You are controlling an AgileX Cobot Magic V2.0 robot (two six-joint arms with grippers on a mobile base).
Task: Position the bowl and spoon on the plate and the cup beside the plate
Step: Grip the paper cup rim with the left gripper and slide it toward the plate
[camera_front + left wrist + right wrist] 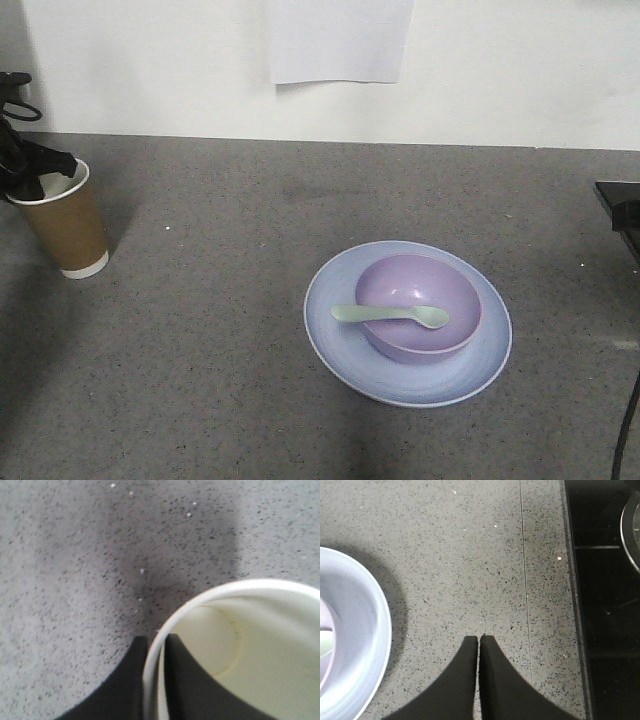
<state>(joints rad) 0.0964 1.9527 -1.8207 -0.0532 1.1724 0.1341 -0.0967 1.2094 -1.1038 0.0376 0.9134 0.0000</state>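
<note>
The bowl (418,305) is set on the plate (340,340), with the spoon (390,315) laid across the bowl's rim. The cup (68,225) is stood upright on the table (220,350), well apart to the plate's left and farther back.

I see the round shallow pale blue plate (345,345) flat on the counter | small lavender-purple plastic bowl (410,285) upright on it | short mint-green plastic spoon (390,315) across the bowl's rim | tall brown paper cup (70,232) upright, far left, well apart from plate.

cup (68,226): brown, white rim | bowl (418,304): lavender | spoon (390,315): mint | plate (408,322): pale blue | counter (220,340): speckled grey
</note>
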